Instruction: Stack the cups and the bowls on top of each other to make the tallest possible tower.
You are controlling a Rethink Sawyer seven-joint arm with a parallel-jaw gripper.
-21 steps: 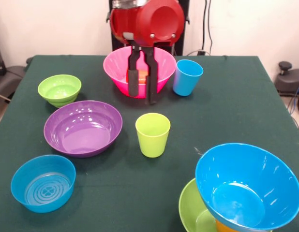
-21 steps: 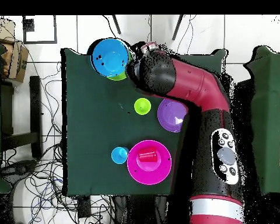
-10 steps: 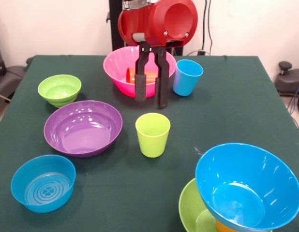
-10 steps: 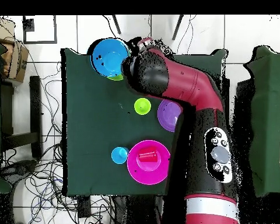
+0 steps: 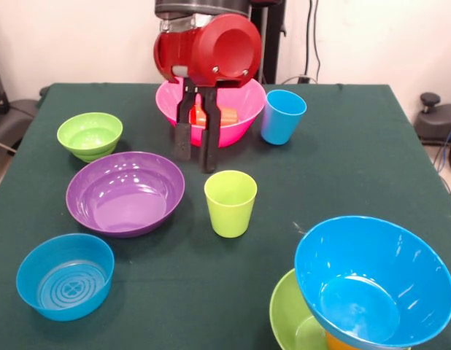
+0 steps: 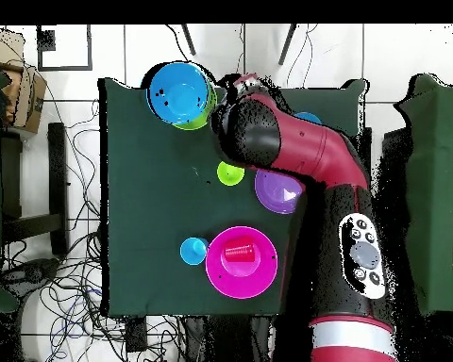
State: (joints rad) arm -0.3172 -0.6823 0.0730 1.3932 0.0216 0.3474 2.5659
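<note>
The tower [image 5: 364,292] is a glossy nest: a large blue bowl [image 5: 375,281] tilted on top, a large green bowl [image 5: 287,317] under it, and a sliver of orange cup [image 5: 338,341] showing at the bottom edge between them. It stands well to the lower right of the jaws [image 5: 195,150] in the front view; in the overhead view it sits at the worktop's [image 6: 145,189] top corner [image 6: 181,93].

The jaws hang empty, their two black fingers [image 5: 209,152] a narrow gap apart, tips pointing down. Half a second ago they hung further right, in front of the pink bowl's [image 5: 240,109] right half; now they have swung left and lie in front of its left half, just above the purple bowl's [image 5: 125,193] far rim. No cup or bowl has moved.

The pink bowl, right behind the jaws, holds the red cup [image 5: 224,117], lying on its side. The light blue cup [image 5: 282,117] stands upright just right of that bowl, empty. The green cup [image 5: 230,203] stands upright just below and right of the fingertips, empty. The purple bowl, below and left of the jaws, is empty. The small green bowl [image 5: 90,135] lies well to the left, empty. The small blue bowl [image 5: 65,276] with ringed base lies far below and left, empty.
</note>
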